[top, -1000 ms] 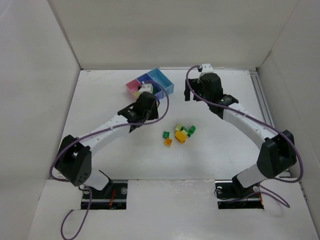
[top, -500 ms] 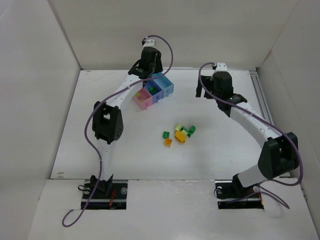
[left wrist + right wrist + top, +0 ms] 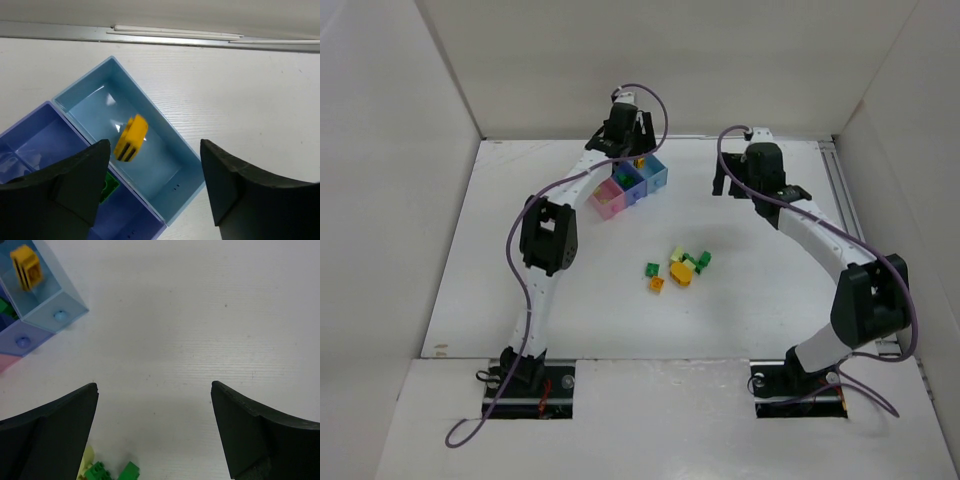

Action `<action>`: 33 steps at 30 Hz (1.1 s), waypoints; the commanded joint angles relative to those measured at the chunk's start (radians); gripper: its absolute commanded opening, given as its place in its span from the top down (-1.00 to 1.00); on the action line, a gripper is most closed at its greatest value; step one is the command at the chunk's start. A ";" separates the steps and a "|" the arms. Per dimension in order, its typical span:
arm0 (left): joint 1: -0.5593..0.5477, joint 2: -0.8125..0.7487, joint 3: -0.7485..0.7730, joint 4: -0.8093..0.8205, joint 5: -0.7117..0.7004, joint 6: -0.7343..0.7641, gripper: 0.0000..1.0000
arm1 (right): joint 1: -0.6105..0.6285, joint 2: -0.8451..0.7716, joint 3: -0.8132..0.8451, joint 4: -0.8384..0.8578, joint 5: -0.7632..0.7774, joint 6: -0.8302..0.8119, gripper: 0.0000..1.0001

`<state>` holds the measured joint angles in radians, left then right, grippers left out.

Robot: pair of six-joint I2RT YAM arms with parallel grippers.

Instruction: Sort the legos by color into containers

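The containers are three joined bins, pink [image 3: 608, 198], purple-blue [image 3: 630, 187] and light blue [image 3: 654, 173]. My left gripper [image 3: 635, 151] hangs over them, open [image 3: 155, 167] and empty. Below it an orange-yellow brick [image 3: 131, 138] lies tilted inside the light blue bin [image 3: 162, 162]. A green brick [image 3: 107, 186] sits in the purple-blue bin [image 3: 35, 140]. The remaining legos [image 3: 682, 268], green, pale yellow and orange, lie in a loose cluster mid-table. My right gripper [image 3: 725, 187] is open [image 3: 155, 410] over bare table, with green bricks [image 3: 112, 472] near its left finger.
White walls enclose the table on three sides. A metal rail [image 3: 175, 37] runs along the back edge just beyond the bins. In the right wrist view the light blue bin [image 3: 55, 310] with the orange-yellow brick [image 3: 27, 267] sits at the upper left.
My left arm swung from mid-table up over the bins, then its jaws opened and the orange-yellow brick dropped into the light blue bin. The right arm shifted slightly right.
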<state>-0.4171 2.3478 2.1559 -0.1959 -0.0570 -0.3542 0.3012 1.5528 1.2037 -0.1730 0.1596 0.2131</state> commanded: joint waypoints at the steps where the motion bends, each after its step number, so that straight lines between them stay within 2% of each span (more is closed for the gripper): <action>1: 0.003 -0.067 0.029 0.032 0.025 -0.009 -0.41 | -0.005 -0.003 0.048 0.029 -0.019 -0.014 -0.99; 4: 0.003 -0.107 -0.013 0.032 0.034 -0.009 -0.46 | -0.005 -0.014 0.039 0.029 -0.019 -0.026 -0.99; 7: 0.003 -0.171 -0.071 0.032 0.034 -0.009 -0.65 | 0.018 -0.034 0.039 0.029 -0.019 -0.070 -0.99; 9: 0.003 -0.220 -0.135 0.021 0.046 -0.009 -0.83 | 0.070 -0.046 0.017 0.029 -0.019 -0.124 -0.99; 10: 0.003 -0.284 -0.169 0.021 0.057 -0.009 -1.00 | 0.093 -0.057 0.017 0.029 -0.006 -0.141 -0.99; 13: 0.003 -0.421 -0.374 0.053 0.069 -0.009 -1.00 | 0.205 -0.066 0.008 -0.049 0.026 -0.170 -0.99; 15: 0.003 -0.601 -0.521 0.091 0.049 -0.009 -1.00 | 0.292 -0.066 -0.003 -0.098 0.052 -0.170 -0.99; 16: -0.009 -0.661 -0.671 0.130 0.031 -0.009 -1.00 | 0.320 -0.066 -0.013 -0.124 0.052 -0.170 -0.99; 17: -0.009 -0.782 -0.741 0.141 0.019 -0.034 -1.00 | 0.347 -0.077 -0.024 -0.161 0.052 -0.158 -0.99; 19: -0.031 -0.892 -0.927 0.151 0.008 -0.058 -1.00 | 0.423 -0.088 -0.076 -0.172 0.052 -0.144 -0.99; 22: -0.051 -1.060 -1.077 0.122 -0.004 -0.136 -1.00 | 0.519 -0.088 -0.107 -0.204 0.032 -0.133 -0.93; 25: -0.051 -1.195 -1.288 0.061 0.026 -0.225 -1.00 | 0.608 -0.045 -0.122 -0.157 -0.011 -0.164 -0.93; 28: -0.060 -1.318 -1.395 0.049 0.040 -0.276 -1.00 | 0.636 0.013 -0.106 -0.135 -0.084 -0.164 -0.88; 32: -0.060 -1.441 -1.489 0.000 0.040 -0.321 -1.00 | 0.680 0.088 -0.086 -0.112 -0.075 -0.164 -0.85; 33: -0.060 -1.462 -1.499 -0.013 0.031 -0.321 -1.00 | 0.681 0.101 -0.085 -0.112 -0.062 -0.176 -0.79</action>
<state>-0.4717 0.9768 0.6617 -0.2058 -0.0265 -0.6182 0.9726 1.6253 1.0836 -0.3267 0.1066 0.0559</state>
